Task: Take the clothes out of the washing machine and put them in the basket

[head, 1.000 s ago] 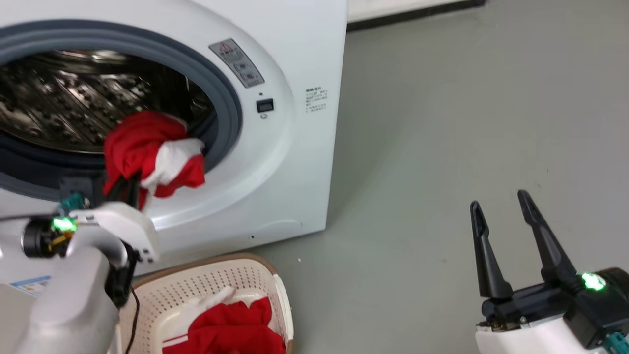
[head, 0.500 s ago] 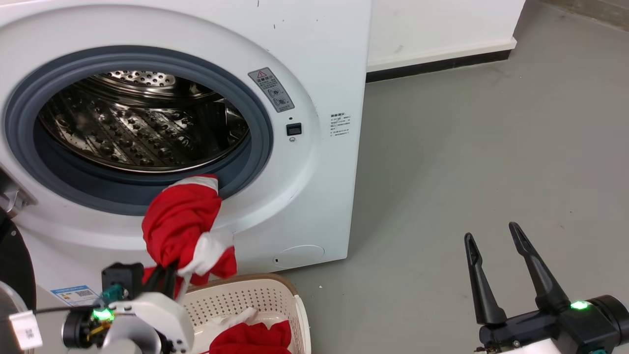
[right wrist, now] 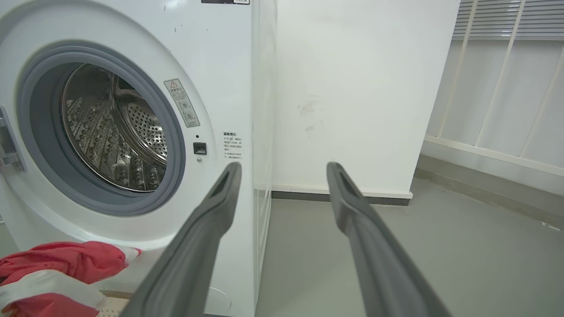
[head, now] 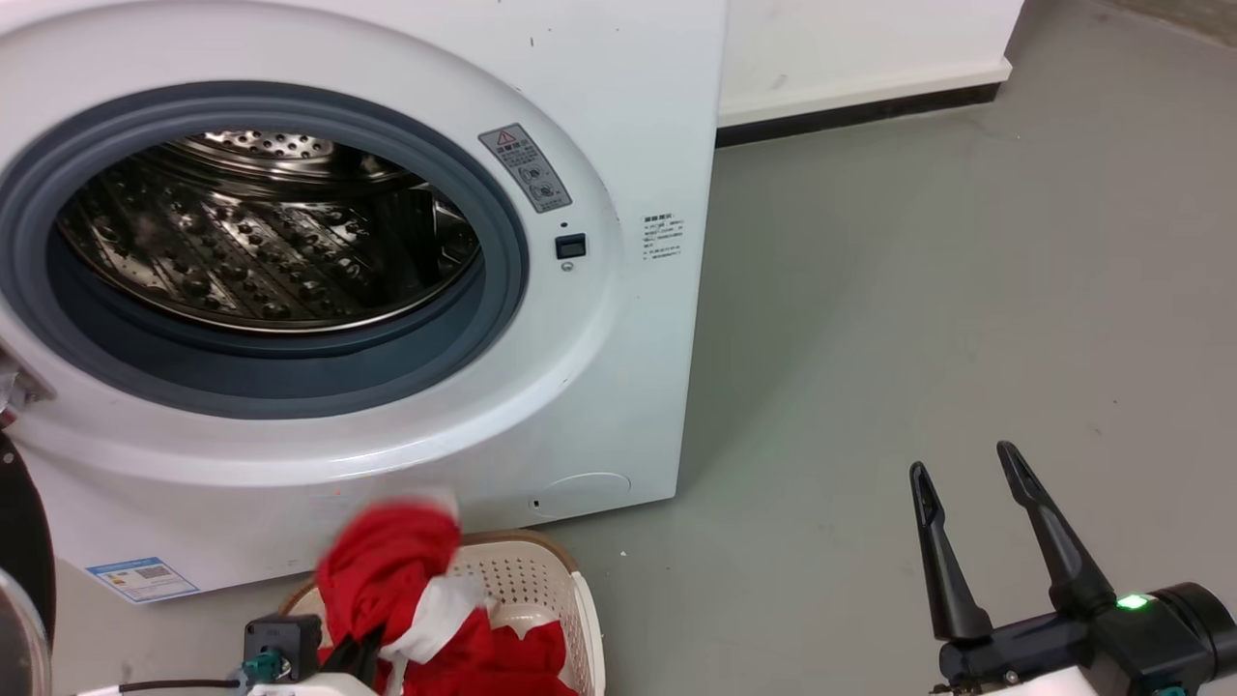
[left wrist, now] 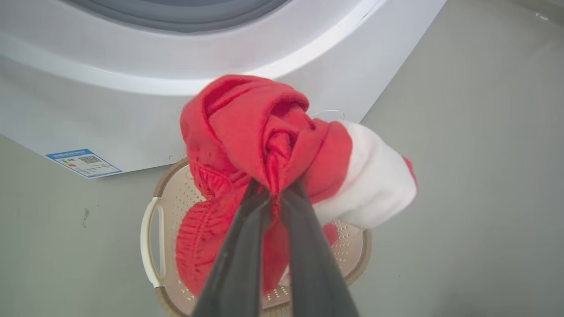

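While our left gripper (left wrist: 275, 187) hangs over the basket (left wrist: 148, 242), its two dark fingers are closed tight on a bunched red garment (left wrist: 260, 127). The cloth is pinched between them near their tips. A white band of that garment bulges out to the right of the fingers in the left wrist view. We see the garment outside the washer (head: 599, 387), in front of the low white panel under the round opening and above the left part of the basket. Its lower folds overlap the red clothes (head: 522, 667) that already lie in the basket, and we cannot tell whether they touch.

The basket stands on the grey floor (head: 918, 242) just on the near side of the washer, below the right half of the opening. A blue sticker (head: 142, 577) sits low on the washer's front, to the left of the basket. Inside the grey seal (head: 503, 251) the steel drum (head: 261, 242) shows its dotted, shiny wall.

Our right gripper (head: 959, 459) is at the near right, over bare floor and well apart from both washer and basket. Its fingers are spread wide with nothing between them, pointing away from us toward the white wall (right wrist: 352, 88).
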### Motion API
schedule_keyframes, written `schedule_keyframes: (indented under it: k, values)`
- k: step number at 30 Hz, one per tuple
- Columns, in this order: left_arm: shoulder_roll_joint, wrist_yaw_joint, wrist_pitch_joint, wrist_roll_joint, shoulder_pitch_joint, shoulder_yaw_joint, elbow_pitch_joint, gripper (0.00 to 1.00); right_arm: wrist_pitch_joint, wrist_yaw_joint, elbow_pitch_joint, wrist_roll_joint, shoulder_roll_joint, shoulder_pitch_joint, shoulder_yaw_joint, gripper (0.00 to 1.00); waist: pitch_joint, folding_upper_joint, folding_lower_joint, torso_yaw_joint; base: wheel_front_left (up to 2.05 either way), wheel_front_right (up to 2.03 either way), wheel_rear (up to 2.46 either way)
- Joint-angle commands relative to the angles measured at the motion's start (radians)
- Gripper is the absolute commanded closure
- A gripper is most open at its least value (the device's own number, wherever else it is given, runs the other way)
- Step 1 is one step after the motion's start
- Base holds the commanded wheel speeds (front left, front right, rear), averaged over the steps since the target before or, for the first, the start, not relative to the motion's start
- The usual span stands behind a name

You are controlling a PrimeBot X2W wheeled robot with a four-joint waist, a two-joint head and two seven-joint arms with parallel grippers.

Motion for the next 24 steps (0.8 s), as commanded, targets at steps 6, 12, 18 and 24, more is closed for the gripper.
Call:
schedule_keyframes:
  k: [6,12,18,24]
  values:
    - [-0.028,-0.036,-0.028,-0.017,-0.041,-0.004,0.128,1.00,-0.002,0.000,-0.001,-0.004,0.000,-0.039,0.008,0.00,0.048,0.0000,0.0000,-0.031,0.00,0.00,0.00]
    - [-0.057,-0.070,-0.043,-0.028,-0.110,-0.003,0.285,1.00,-0.002,0.000,-0.010,0.002,0.000,-0.080,0.019,0.00,0.115,0.0000,0.0000,-0.070,0.00,0.00,0.00]
    - [-0.087,-0.106,-0.048,-0.045,-0.198,0.000,0.462,1.00,-0.002,0.000,-0.027,0.019,0.000,-0.133,0.027,0.00,0.205,0.0000,0.0000,-0.108,0.00,0.00,0.00]
    - [-0.113,-0.129,-0.036,-0.060,-0.285,0.006,0.609,1.00,-0.002,0.000,-0.041,0.036,0.000,-0.173,0.033,0.00,0.285,0.0000,0.0000,-0.125,0.00,0.00,0.00]
